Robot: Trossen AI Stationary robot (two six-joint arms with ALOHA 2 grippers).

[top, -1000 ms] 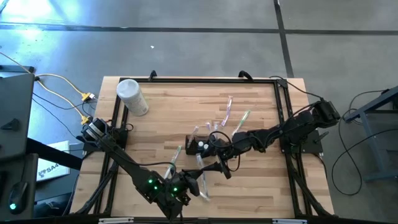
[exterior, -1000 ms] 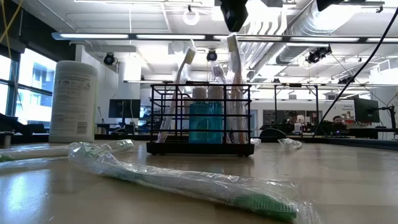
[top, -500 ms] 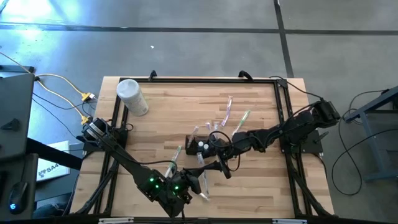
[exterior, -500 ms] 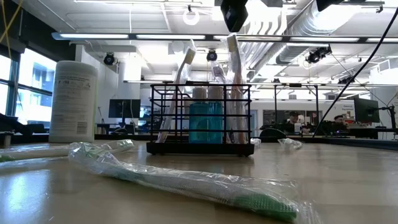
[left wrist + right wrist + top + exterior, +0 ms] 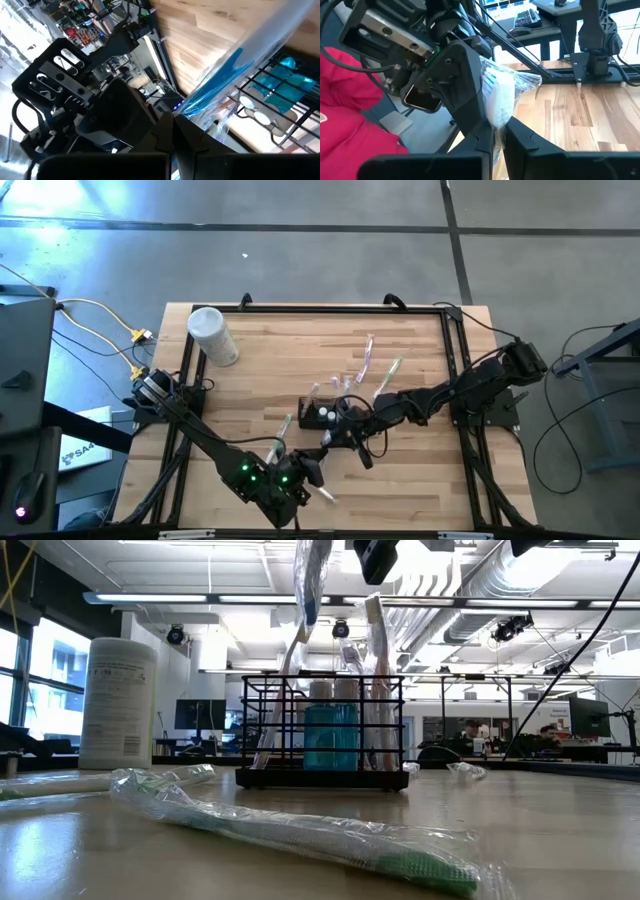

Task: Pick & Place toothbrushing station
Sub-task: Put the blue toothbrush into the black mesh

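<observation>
Toothbrushes in clear wrap number several: one blue-handled one (image 5: 235, 70) is passed between the two grippers, one green one (image 5: 300, 830) lies nearest the low camera, two more (image 5: 380, 370) lie on the wood beyond the caddy, and another (image 5: 281, 435) lies close to the caddy on the left arm's side. About three stand upright inside the caddy, though the exact count there is hard to tell.

One toothbrushing station (image 5: 325, 412), a black wire caddy, sits upright near the middle of the table (image 5: 260, 380), its long axis running across the table from one arm's side toward the other. Two teal bottles stand inside it. One white cylindrical container (image 5: 213, 336) stands well apart from the caddy, toward the far left corner.

The right gripper (image 5: 499, 131) hangs just beside the caddy on its near side, clenched on the wrapped blue toothbrush. The left gripper (image 5: 176, 120), also near the caddy's near side, is clamped on the same wrapped brush, whose blue end rises above the caddy in the low view.
</observation>
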